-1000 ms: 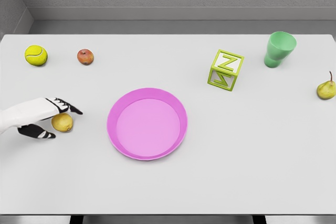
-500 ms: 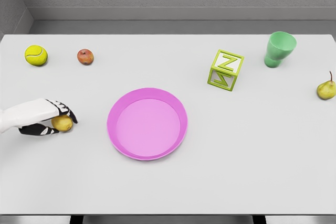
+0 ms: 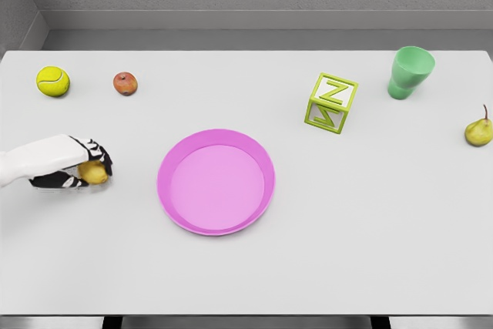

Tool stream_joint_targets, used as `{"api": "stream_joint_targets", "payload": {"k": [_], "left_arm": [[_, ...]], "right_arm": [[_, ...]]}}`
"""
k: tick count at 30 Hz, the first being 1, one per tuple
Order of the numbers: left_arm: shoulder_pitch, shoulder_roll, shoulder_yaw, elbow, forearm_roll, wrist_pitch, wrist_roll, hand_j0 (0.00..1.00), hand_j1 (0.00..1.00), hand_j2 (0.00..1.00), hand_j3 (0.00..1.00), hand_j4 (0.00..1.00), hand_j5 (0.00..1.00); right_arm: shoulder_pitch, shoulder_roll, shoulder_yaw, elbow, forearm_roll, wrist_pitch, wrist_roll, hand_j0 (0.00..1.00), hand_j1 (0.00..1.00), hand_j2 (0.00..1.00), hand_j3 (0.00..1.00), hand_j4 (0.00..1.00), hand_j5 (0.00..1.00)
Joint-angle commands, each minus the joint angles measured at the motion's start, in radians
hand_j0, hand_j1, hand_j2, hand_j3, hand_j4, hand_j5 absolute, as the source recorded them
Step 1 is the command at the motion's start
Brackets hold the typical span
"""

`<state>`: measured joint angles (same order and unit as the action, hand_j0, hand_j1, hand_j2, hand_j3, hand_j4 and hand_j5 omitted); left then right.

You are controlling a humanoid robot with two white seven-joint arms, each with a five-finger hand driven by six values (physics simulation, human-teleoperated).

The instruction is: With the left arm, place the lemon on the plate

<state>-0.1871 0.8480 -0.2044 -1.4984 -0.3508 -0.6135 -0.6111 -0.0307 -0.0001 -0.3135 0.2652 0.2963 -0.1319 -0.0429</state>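
Note:
The yellow lemon [image 3: 93, 173] is at the left side of the white table, mostly wrapped by the fingers of my left hand [image 3: 86, 166], which is shut on it. Only part of the lemon shows between the dark fingertips. Whether it is just off the table I cannot tell. The pink plate [image 3: 216, 181] lies at the table's middle, a short way to the right of the hand, with nothing on it. My right arm is out of view.
A tennis ball [image 3: 52, 81] and a small red apple [image 3: 125, 83] sit at the back left. A green letter block [image 3: 331, 103] and a green cup [image 3: 410, 72] stand at the back right, a pear [image 3: 478, 131] by the right edge.
The left hand's fingers, spread over the lemon a second ago, have curled around it. Hand and lemon have shifted slightly up in the picture.

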Motion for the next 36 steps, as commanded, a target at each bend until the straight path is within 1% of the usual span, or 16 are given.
{"api": "stream_joint_targets", "payload": {"k": [1, 5, 13, 16, 18, 25, 28, 34, 36], "left_arm": [[0.0, 0.002, 0.006, -0.006, 0.012, 0.003, 0.0, 0.5, 0.5, 0.5, 0.5, 0.5, 0.5], [-0.02, -0.001, 0.014, -0.016, 0.015, 0.003, 0.0, 0.5, 0.5, 0.5, 0.5, 0.5, 0.5], [-0.064, -0.102, 0.013, -0.049, 0.009, 0.003, 0.0, 0.49, 0.49, 0.49, 0.49, 0.49, 0.49], [-0.071, -0.138, 0.01, -0.052, 0.007, 0.003, 0.0, 0.49, 0.49, 0.49, 0.49, 0.49, 0.49], [-0.072, -0.152, 0.002, -0.071, 0.007, 0.003, 0.0, 0.49, 0.49, 0.49, 0.49, 0.49, 0.49], [-0.086, -0.196, -0.001, -0.088, 0.003, 0.003, 0.0, 0.49, 0.49, 0.49, 0.49, 0.49, 0.49], [-0.086, -0.236, -0.004, -0.103, -0.013, 0.003, 0.0, 0.49, 0.49, 0.49, 0.49, 0.49, 0.49], [-0.086, -0.256, -0.041, -0.137, -0.02, 0.003, 0.0, 0.49, 0.49, 0.49, 0.49, 0.49, 0.49], [-0.087, -0.256, -0.07, -0.155, -0.02, 0.003, 0.0, 0.5, 0.5, 0.5, 0.5, 0.5, 0.5]], "right_arm": [[0.0, 0.0, -0.001, 0.0, 0.0, 0.0, 0.0, 1.0, 1.0, 1.0, 1.0, 1.0, 1.0], [0.0, 0.0, 0.001, 0.0, 0.0, 0.0, 0.0, 1.0, 1.0, 1.0, 1.0, 1.0, 1.0], [0.0, 0.0, 0.001, 0.0, 0.0, 0.0, 0.0, 1.0, 1.0, 1.0, 1.0, 1.0, 1.0], [0.0, 0.0, 0.001, 0.0, 0.0, 0.0, 0.002, 1.0, 1.0, 1.0, 1.0, 1.0, 1.0], [0.0, 0.0, 0.001, 0.0, 0.0, 0.0, 0.002, 1.0, 1.0, 1.0, 1.0, 1.0, 1.0], [0.0, 0.0, 0.001, 0.0, 0.0, 0.0, 0.0, 1.0, 1.0, 1.0, 1.0, 1.0, 1.0], [0.0, 0.0, 0.001, 0.0, 0.0, 0.0, 0.0, 1.0, 1.0, 1.0, 1.0, 1.0, 1.0], [0.0, 0.0, 0.001, 0.0, 0.0, 0.0, 0.0, 1.0, 1.0, 1.0, 1.0, 1.0, 1.0], [-0.002, 0.0, 0.001, 0.0, 0.0, 0.0, 0.0, 1.0, 1.0, 1.0, 1.0, 1.0, 1.0]]}}
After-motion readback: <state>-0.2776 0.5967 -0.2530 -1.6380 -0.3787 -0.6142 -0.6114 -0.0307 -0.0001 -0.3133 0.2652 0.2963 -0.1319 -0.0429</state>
